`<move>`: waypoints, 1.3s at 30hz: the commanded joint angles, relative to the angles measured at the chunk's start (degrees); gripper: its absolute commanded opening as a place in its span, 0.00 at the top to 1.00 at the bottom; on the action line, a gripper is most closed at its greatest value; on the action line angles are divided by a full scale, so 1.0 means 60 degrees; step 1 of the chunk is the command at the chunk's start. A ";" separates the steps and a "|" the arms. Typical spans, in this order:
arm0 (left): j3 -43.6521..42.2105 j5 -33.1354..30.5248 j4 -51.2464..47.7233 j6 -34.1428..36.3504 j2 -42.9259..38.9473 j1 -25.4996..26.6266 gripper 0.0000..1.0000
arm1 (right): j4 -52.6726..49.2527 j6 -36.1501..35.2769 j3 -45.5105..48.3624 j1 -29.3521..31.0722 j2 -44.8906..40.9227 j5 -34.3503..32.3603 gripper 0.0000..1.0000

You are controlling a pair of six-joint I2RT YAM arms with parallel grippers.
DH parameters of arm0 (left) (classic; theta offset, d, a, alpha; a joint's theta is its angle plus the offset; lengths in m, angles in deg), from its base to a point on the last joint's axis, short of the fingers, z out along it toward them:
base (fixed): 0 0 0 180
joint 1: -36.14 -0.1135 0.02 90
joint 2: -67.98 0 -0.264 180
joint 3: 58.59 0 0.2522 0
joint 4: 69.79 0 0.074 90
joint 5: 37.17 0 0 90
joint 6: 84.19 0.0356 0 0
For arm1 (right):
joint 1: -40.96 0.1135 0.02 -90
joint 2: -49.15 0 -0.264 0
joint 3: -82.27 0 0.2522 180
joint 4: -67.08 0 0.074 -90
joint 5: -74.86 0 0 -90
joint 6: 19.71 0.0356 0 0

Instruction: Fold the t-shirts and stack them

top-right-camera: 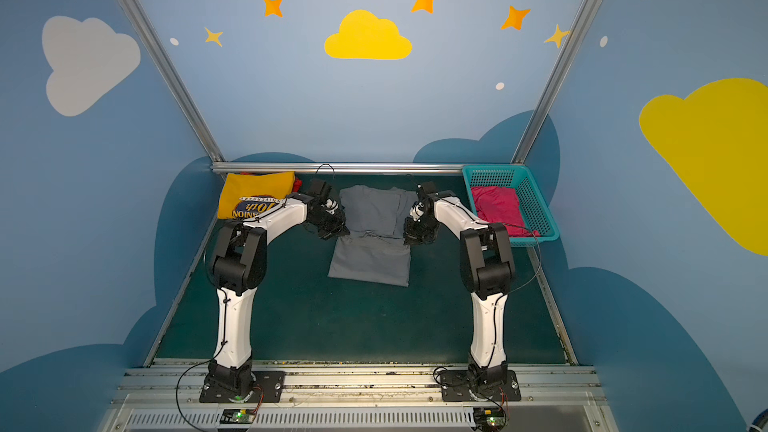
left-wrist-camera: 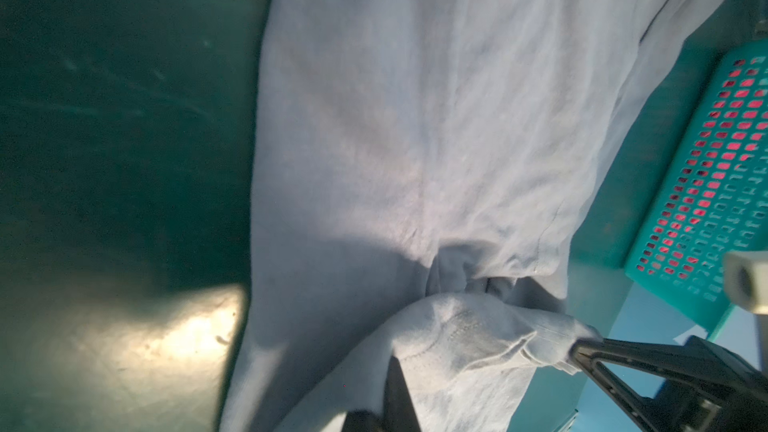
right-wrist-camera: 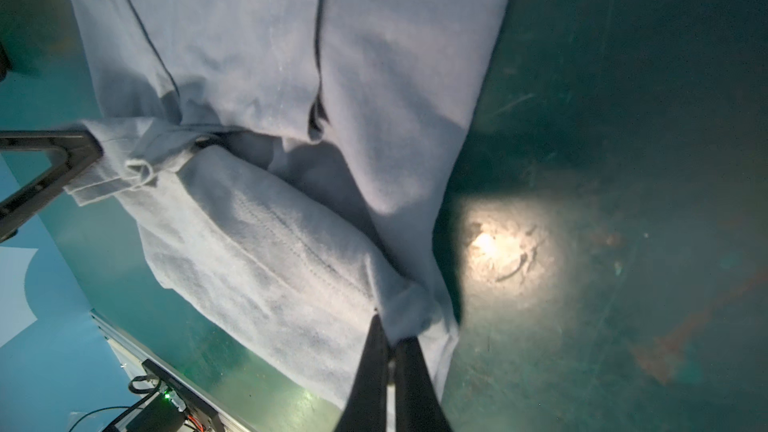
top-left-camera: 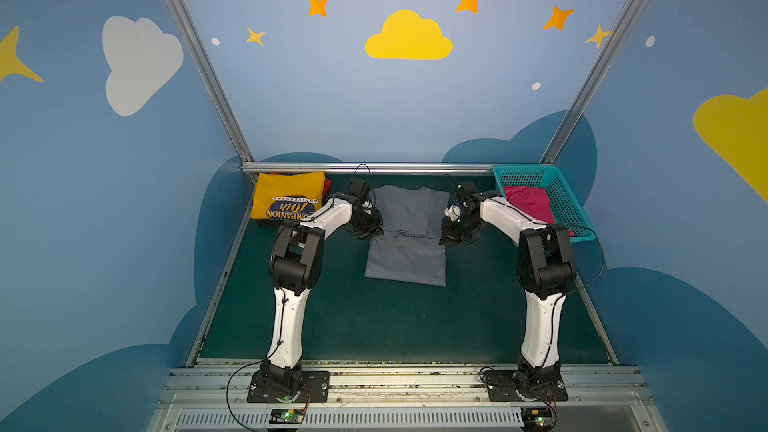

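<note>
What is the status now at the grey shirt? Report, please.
Left gripper and right gripper both shut on slate-grey cloth t-shirt, one each side. Shirt partly folded on green tabletop. Nothing blocking.

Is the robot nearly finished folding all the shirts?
About halfway, I'd say. Done: the yellow shirt lies folded in the far left corner. In hand: the grey shirt in the middle is partly folded, with both sets of jaws shut on it, one each side. Left: finish and stack it, then fold the pink shirt, which sits crumpled in the basket.
</note>
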 commanded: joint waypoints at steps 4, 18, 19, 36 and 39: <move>0.0539 0.0246 -0.0129 -0.0166 0.0245 -0.0096 0.77 | -0.0104 0.0120 -0.0338 -0.0092 0.0313 0.0537 0.95; 0.0570 0.1703 0.0704 -0.1111 0.0843 -0.0494 0.57 | 0.0662 0.0697 -0.0434 -0.0308 0.0646 0.1985 0.66; 0.0540 0.1835 0.0850 -0.1243 0.0882 -0.0548 0.57 | 0.0764 0.0796 -0.0426 -0.0357 0.0686 0.2120 0.66; 0.0067 0.2239 0.2578 -0.2950 0.0979 -0.1154 0.57 | 0.1781 0.1808 -0.0471 -0.1051 0.0963 0.2910 0.64; -0.0201 0.1946 0.2635 -0.2928 0.0605 -0.1307 0.56 | 0.1918 0.1917 -0.0426 -0.1210 0.0797 0.2925 0.61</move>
